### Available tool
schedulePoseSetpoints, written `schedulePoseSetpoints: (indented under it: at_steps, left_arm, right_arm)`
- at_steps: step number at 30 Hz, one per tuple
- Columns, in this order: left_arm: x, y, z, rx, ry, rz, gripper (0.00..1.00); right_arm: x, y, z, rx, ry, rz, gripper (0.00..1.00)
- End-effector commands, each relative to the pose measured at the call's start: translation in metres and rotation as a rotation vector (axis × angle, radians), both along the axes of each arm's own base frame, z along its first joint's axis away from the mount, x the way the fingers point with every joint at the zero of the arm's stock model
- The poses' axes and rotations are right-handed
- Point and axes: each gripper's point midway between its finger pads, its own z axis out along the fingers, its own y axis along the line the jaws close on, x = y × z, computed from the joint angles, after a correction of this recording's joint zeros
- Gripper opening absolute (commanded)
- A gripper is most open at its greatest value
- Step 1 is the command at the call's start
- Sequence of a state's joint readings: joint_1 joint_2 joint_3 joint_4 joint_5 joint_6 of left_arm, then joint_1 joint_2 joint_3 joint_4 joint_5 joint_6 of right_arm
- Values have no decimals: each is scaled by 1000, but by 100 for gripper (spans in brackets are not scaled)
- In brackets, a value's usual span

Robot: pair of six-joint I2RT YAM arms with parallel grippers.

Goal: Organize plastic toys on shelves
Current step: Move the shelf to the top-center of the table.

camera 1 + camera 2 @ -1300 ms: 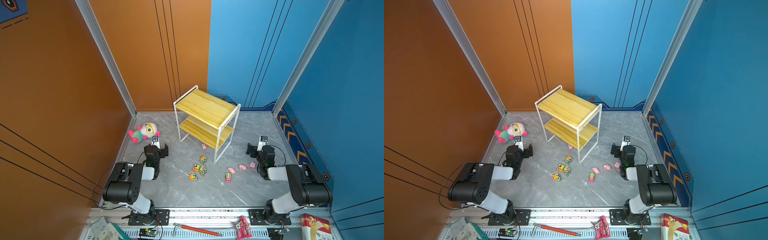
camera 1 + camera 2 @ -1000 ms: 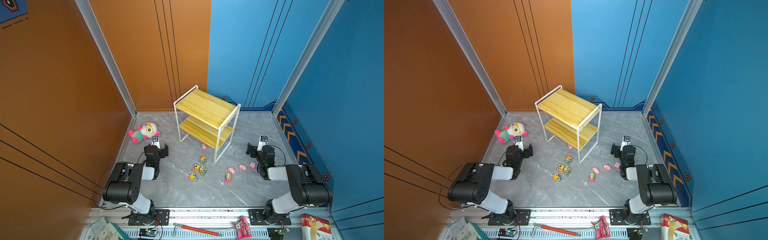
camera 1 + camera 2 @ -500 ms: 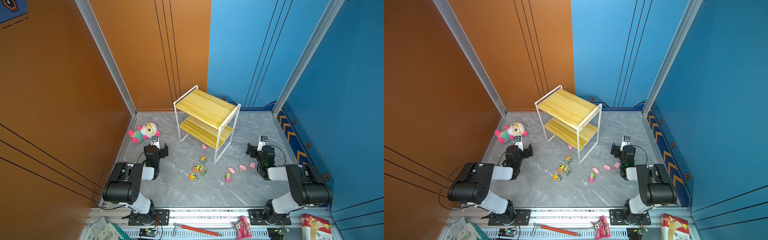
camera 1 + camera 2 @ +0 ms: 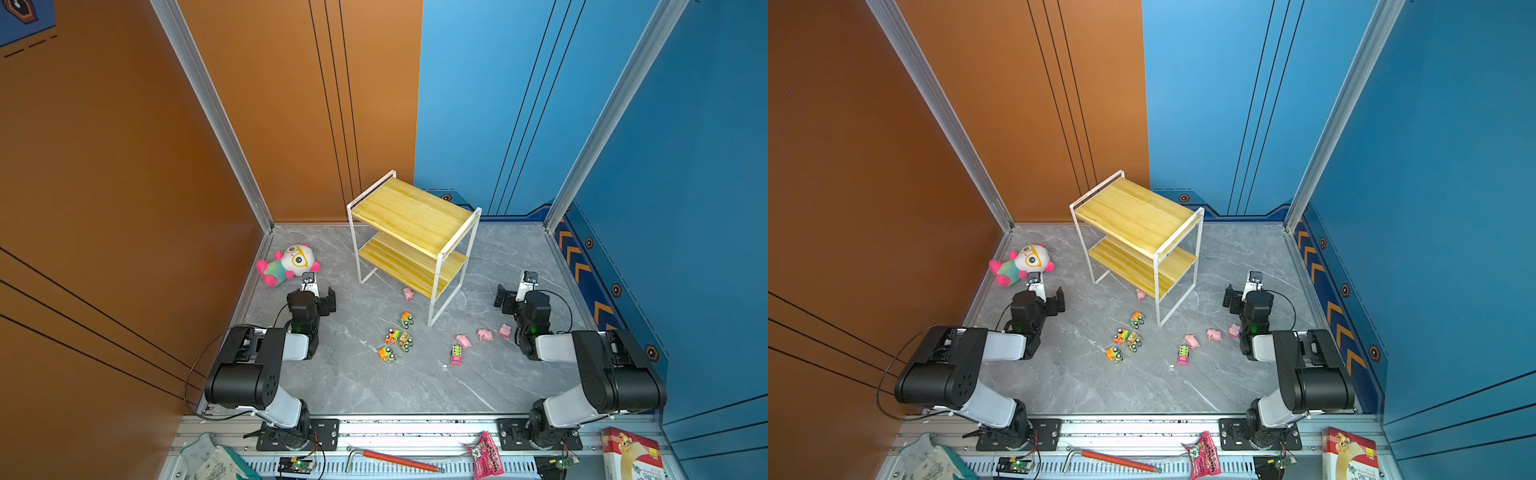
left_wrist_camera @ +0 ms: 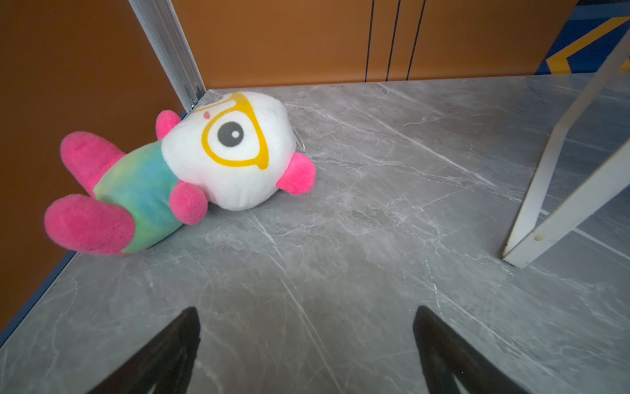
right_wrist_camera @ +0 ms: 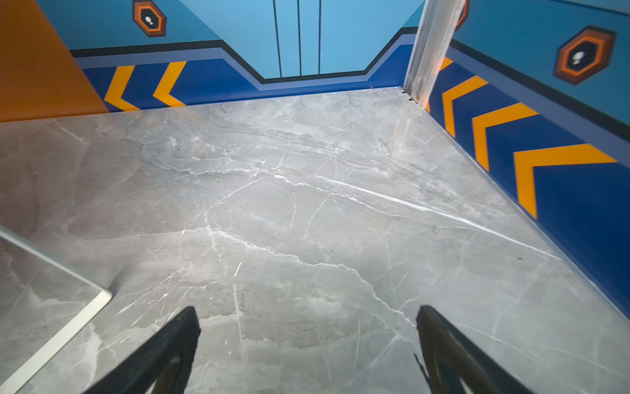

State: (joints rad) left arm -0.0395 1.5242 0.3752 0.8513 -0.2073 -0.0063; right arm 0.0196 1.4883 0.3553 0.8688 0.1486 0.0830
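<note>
Four trucks (image 4: 392, 336) cluster on the table (image 4: 365, 386) before the rack (image 4: 411, 214), with a pink truck (image 4: 456, 355) and three pigs (image 4: 484, 334) toward the right arm (image 4: 540, 328) and one pig (image 4: 408, 294) just beside the rack. A doll (image 4: 291, 262) lies near the left claw (image 5: 306, 309); it and the right claw (image 6: 306, 308) gape wide.

Grey marble tabletop (image 4: 374, 390) carries the rack (image 4: 411, 216); trucks (image 4: 405, 341) and pigs (image 4: 484, 334) lie in front of it; plush doll (image 4: 291, 262) beside it.
</note>
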Motion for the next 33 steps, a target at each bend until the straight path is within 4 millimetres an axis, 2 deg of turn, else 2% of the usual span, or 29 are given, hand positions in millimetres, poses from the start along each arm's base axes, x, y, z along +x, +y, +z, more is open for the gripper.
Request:
schedulePoseSetpoints:
  at_steps: [1, 4, 9, 12, 15, 18, 20, 24, 26, 33]
  left_arm:
    - [5, 13, 28, -8, -5, 78, 98]
    - [4, 16, 42, -8, 33, 115, 98]
    - [11, 2, 68, -116, 16, 94, 98]
    - [13, -2, 76, -200, 48, 114, 98]
    - [12, -8, 86, -287, 89, 112, 98]
    - [9, -15, 97, -396, 113, 82, 99]
    - [5, -20, 101, -465, 140, 53, 99]
    - [-1, -31, 103, -583, 195, -11, 99]
    - [-4, -37, 101, -630, 225, -43, 99]
    - [-9, -52, 99, -694, 260, -120, 97]
  right_arm:
    - [-11, -21, 28, -7, -56, -133, 100]
    - [-19, -36, 49, 14, -67, -236, 100]
    - [-18, -36, 80, 125, -45, -255, 100]
    - [-18, -18, 92, 187, -26, -191, 100]
    - [-18, 6, 95, 289, -15, -76, 100]
    - [-19, 43, 94, 373, 27, 90, 100]
    - [-20, 74, 95, 434, 47, 237, 100]
    - [-21, 117, 92, 454, 87, 399, 100]
    - [-16, 127, 89, 458, 98, 425, 100]
    - [13, 140, 83, 478, 117, 453, 96]
